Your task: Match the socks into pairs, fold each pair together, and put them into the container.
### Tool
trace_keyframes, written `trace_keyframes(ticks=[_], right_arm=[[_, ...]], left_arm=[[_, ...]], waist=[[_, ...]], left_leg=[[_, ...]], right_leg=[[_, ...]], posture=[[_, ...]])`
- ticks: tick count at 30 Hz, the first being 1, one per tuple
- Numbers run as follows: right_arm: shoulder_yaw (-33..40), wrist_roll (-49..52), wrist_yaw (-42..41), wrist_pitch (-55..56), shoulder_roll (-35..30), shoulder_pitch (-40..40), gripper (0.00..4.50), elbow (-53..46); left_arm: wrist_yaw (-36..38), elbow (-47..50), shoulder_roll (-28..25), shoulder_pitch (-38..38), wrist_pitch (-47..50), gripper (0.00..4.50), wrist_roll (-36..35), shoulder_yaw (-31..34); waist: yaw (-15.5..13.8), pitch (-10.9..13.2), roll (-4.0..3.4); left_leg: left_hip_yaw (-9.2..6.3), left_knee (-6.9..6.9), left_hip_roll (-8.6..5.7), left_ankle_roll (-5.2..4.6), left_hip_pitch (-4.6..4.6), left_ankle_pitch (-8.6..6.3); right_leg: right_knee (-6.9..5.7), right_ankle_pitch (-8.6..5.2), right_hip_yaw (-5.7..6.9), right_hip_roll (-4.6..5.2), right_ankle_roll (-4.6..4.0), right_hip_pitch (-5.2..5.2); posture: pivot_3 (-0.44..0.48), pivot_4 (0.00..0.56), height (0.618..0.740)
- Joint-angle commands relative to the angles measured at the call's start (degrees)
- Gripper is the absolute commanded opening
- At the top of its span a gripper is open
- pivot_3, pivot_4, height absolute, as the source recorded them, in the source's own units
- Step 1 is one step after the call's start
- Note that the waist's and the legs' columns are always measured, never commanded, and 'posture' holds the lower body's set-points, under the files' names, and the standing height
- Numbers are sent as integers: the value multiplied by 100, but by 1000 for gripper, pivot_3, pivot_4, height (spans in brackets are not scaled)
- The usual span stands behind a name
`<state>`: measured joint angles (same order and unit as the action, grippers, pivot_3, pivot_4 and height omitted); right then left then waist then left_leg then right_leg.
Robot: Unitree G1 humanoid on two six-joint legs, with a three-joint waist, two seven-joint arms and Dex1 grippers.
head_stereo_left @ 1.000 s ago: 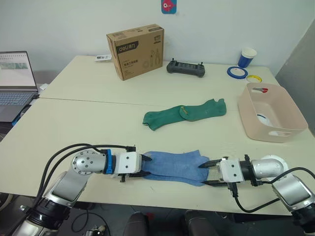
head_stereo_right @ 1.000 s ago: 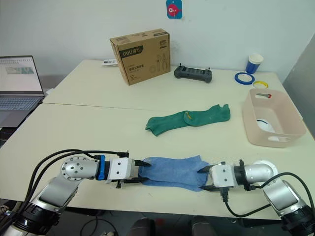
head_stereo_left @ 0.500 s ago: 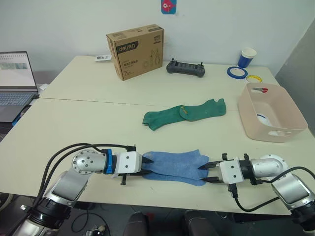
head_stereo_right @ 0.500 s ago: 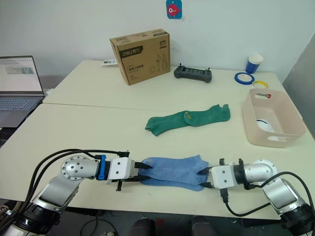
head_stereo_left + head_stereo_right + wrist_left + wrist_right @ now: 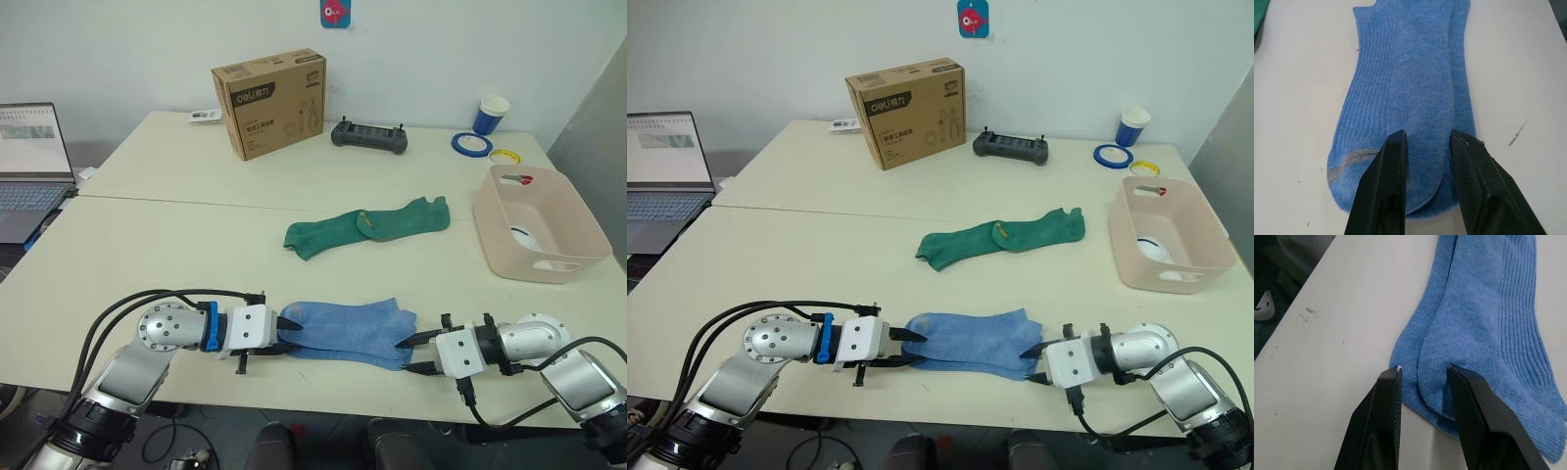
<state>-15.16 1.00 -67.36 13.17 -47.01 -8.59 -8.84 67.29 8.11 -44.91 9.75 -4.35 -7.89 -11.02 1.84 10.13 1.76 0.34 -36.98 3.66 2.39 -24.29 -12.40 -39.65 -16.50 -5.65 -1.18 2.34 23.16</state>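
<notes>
Two light blue socks (image 5: pixel 345 329) lie stacked flat as one of the pairs near the table's front edge. My left gripper (image 5: pixel 292 334) is open at their left end, with its fingers astride the toe (image 5: pixel 1405 88). At the right end my right gripper (image 5: pixel 413 349) is also open, its tips resting on the cuffs (image 5: pixel 1484 318). Further back in the middle, two dark green socks (image 5: pixel 367 225) overlap end to end. The pale pink container (image 5: pixel 578 257) stands at the right with something white (image 5: pixel 522 236) inside.
A brown cardboard box (image 5: pixel 269 103), a black controller (image 5: pixel 369 135), a blue cup (image 5: pixel 493 114) and tape rolls (image 5: pixel 472 144) line the far side. A laptop (image 5: pixel 29 166) sits at the far left. The table's front edge runs just below both grippers.
My right gripper's fingers have narrowed a little and it has stayed about where it was. My left arm has drawn slightly leftward. The blue socks stay put.
</notes>
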Motion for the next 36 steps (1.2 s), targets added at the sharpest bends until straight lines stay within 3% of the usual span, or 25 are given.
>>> trace_keyframes(ticks=[1,10,12,15,16,17,28,36], right_arm=[[-9,-44,40,71,25,-115,1606,30],[-38,30,12,-20,84,-160,1606,2],[-13,109,-17,-83,81,-162,984,-39],[22,261,-73,-233,77,-162,24,-112],[30,313,-88,-301,77,-156,0,-136],[33,316,-87,-307,73,-158,0,-135],[87,817,-229,-1075,-22,-125,0,-852],[32,629,-144,-1042,34,-92,0,-702]], left_arm=[[107,-7,-62,-4,-186,1358,-5,3],[134,-140,-48,35,-361,1358,182,-14],[157,-144,-39,53,-357,1163,149,-4],[166,-165,-31,75,-366,460,142,7],[163,-169,-27,77,-368,89,146,12],[168,-168,-25,80,-366,36,140,16],[492,233,-292,-51,50,36,-404,238],[349,232,-339,-16,140,36,-384,309]], waist=[[1,0,0],[0,0,0],[1,0,0],[0,0,0],[1,0,0],[1,0,0],[5,0,0],[1,0,0]], left_leg=[[1,0,0,0,0,0],[1,0,0,0,3,0],[2,0,0,0,3,0],[2,0,0,0,5,0],[2,0,0,0,6,0],[3,0,0,0,7,0],[1,1,1,0,16,0],[4,1,1,0,21,0]], right_leg=[[0,0,-1,0,0,0],[-4,-2,-1,0,-3,-1],[-6,-2,-1,0,-3,-1],[-8,-2,-2,0,-3,-1],[-9,-2,-2,0,-4,-1],[-10,-3,-2,0,-4,-1],[-26,-10,-2,-1,-13,-1],[-29,-15,-2,-2,-19,-3]], posture=[[0,150,740],[0,150,740],[0,150,740],[0,150,740],[0,150,740],[0,150,740],[0,150,740],[0,150,740]])
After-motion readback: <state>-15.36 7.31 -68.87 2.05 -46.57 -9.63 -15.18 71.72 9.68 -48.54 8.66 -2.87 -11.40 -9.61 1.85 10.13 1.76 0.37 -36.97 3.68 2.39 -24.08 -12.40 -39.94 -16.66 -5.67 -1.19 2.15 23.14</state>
